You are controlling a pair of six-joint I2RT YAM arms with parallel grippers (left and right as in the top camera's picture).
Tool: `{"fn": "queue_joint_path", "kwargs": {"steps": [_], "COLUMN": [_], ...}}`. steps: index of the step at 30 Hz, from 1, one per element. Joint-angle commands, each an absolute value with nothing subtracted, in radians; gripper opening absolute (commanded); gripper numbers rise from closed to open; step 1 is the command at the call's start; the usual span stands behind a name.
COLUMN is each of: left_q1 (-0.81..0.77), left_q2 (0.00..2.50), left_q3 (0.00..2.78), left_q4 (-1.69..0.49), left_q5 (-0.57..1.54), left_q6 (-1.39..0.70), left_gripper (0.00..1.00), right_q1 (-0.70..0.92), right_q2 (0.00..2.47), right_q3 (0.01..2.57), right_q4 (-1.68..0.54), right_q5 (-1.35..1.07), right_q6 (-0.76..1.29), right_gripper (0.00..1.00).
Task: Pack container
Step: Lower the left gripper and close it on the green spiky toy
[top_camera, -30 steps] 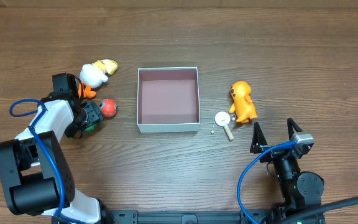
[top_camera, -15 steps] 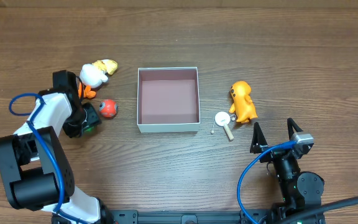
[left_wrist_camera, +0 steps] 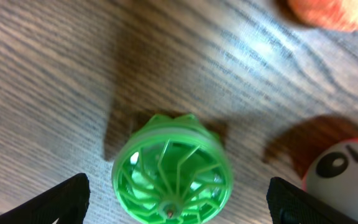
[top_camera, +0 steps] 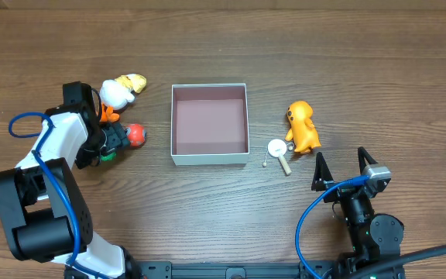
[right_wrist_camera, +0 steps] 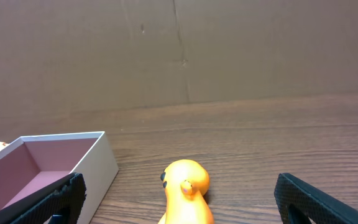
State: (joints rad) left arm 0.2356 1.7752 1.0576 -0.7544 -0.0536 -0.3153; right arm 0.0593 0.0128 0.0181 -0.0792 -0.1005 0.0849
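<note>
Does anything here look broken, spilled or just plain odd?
Nothing looks damaged or spilled. The container sits square and empty, and the toys lie outside it on the table: a white-and-yellow toy, a red ball and a green wheel on one side, an orange figure on the other.

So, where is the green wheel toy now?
In the left wrist view, the green wheel toy sits inside the open left gripper, beside the red ball; overhead, left of the container.

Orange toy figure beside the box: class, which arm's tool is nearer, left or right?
Right. The right tool sits open just below and right of the orange toy figure; the left tool is beyond the container, over a green toy.
</note>
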Motion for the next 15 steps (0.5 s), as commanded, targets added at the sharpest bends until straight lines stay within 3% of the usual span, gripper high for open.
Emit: {"fn": "queue_joint_path", "kwargs": {"steps": [1,15], "left_q1": [0.236,0.236], "left_q2": [1.789,1.794], "left_q3": [1.076,1.076], "left_q4": [-0.731,-0.71], "left_q5": [-0.057,-0.063], "left_q6": [-0.31,-0.291], "left_gripper": [0.9,0.84], "right_q1": [0.055,0.055], "right_q2": [0.003,0.003], "right_q3": [0.008,0.008], "right_q4": [-0.073,-0.073], "right_q5": [-0.107,-0.107], "right_q6": [0.081,0.081], "right_gripper": [1.0,1.0]}}
